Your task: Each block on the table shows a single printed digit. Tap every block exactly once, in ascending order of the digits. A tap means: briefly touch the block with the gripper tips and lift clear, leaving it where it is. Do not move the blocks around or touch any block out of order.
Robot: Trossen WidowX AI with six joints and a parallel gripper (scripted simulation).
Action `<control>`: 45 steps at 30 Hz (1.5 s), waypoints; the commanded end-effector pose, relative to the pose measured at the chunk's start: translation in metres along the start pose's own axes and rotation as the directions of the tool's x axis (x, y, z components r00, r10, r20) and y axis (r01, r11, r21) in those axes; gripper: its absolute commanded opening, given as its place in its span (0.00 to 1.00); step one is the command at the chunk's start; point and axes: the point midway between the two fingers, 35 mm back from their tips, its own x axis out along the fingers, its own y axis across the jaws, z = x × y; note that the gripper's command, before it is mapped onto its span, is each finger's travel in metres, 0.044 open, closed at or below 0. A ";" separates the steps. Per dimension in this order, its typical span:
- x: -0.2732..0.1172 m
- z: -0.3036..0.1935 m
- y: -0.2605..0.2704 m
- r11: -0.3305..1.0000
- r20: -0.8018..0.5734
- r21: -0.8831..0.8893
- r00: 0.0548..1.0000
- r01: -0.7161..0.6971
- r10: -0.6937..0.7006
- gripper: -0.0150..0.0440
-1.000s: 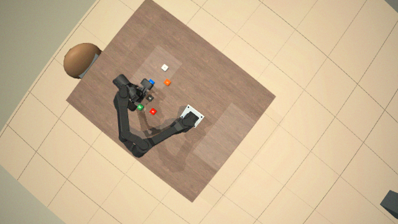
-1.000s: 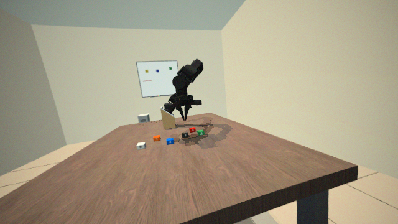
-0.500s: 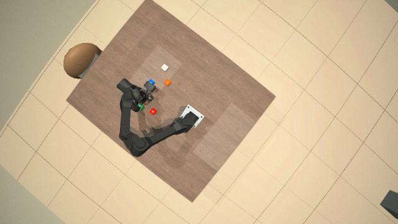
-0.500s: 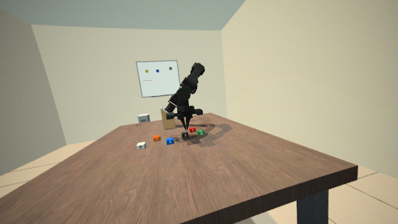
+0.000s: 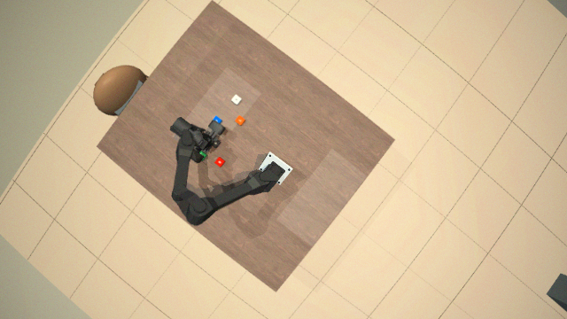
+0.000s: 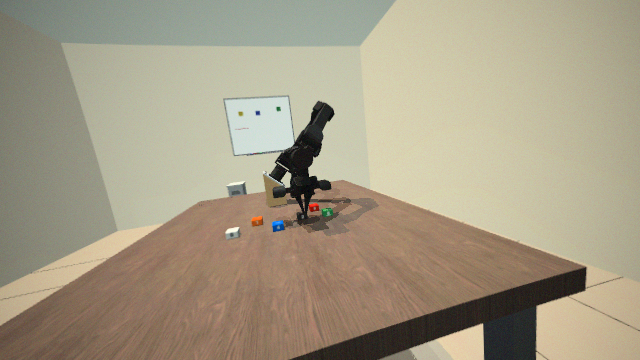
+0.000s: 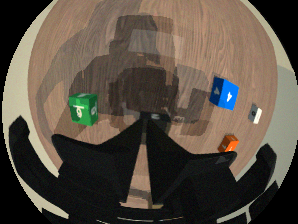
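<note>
My gripper (image 6: 303,213) (image 7: 145,123) is shut and empty, its tips at the top of the black block (image 6: 300,217) (image 7: 157,116). The tips partly hide that block and its digit is unclear. The blue block (image 5: 217,120) (image 6: 278,226) (image 7: 224,93) shows 4. The green block (image 5: 203,154) (image 6: 327,212) (image 7: 84,111) shows a 6 or 9. The white block (image 5: 236,99) (image 6: 233,233) (image 7: 254,114) seems to show 0. The orange block (image 5: 240,120) (image 6: 257,221) (image 7: 229,144) and the red block (image 5: 220,162) (image 6: 314,207) have digits too small to read.
The blue and green blocks lie on opposite sides of the gripper in the wrist view. The arm's white base plate (image 5: 269,159) is on the wooden table (image 5: 310,120) (image 6: 300,280). The arm bends around the red block's side of the table.
</note>
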 end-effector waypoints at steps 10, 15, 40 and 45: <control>-0.027 -0.002 -0.001 1.000 -0.008 0.009 1.000 -0.002 0.002 0.29; -0.066 0.001 -0.003 1.000 -0.007 0.009 1.000 0.004 -0.004 0.29; -0.105 0.050 -0.102 1.000 -0.005 0.007 1.000 0.007 -0.007 0.29; -0.031 0.050 -0.102 1.000 -0.005 0.006 1.000 0.004 -0.004 0.29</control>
